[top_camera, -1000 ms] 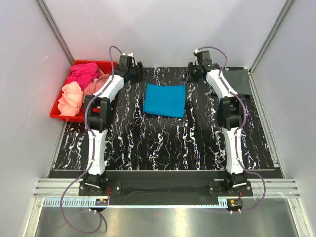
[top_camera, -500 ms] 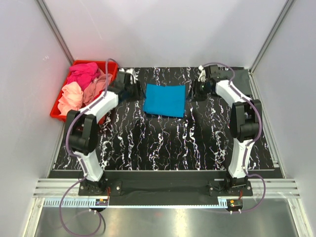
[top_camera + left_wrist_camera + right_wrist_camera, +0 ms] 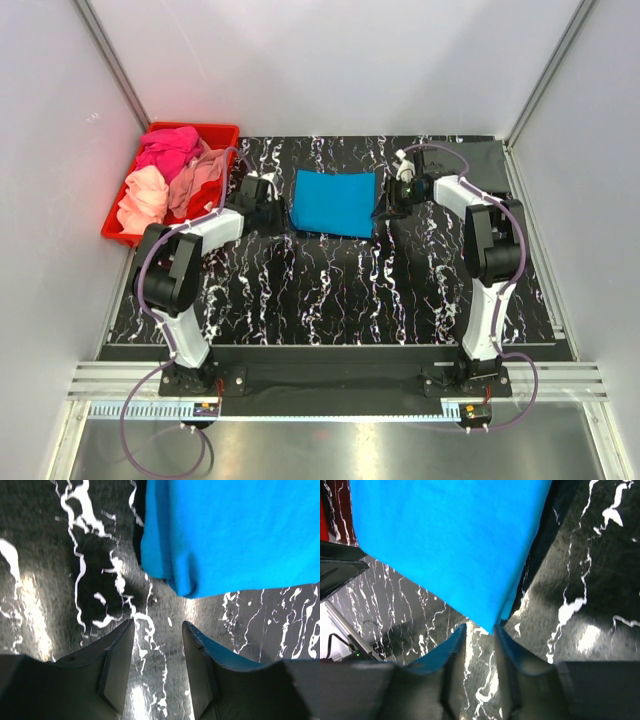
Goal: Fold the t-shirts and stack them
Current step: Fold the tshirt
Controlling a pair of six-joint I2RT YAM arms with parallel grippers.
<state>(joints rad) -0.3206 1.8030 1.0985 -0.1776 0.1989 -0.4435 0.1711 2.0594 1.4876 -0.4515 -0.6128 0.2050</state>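
Observation:
A bright blue t-shirt (image 3: 334, 202) lies folded into a flat rectangle on the black marbled table. My left gripper (image 3: 277, 211) is low at its left near corner. In the left wrist view the gripper (image 3: 157, 627) is open and empty, with the blue t-shirt (image 3: 235, 530) just ahead. My right gripper (image 3: 386, 207) is at the shirt's right near corner. In the right wrist view the gripper (image 3: 479, 629) is open, and the corner of the blue t-shirt (image 3: 450, 545) reaches its fingertips (image 3: 499, 632). A dark grey t-shirt (image 3: 488, 162) lies flat at the far right.
A red plastic bin (image 3: 216, 128) stands at the far left and holds crumpled hot pink (image 3: 168, 148), peach (image 3: 145, 198) and salmon (image 3: 200, 172) shirts. White walls close in the back and both sides. A metal rail runs along the near edge.
Both arms have swung from the table's far side toward me, and both grippers have dropped to the blue shirt's near corners. The shirt has not moved.

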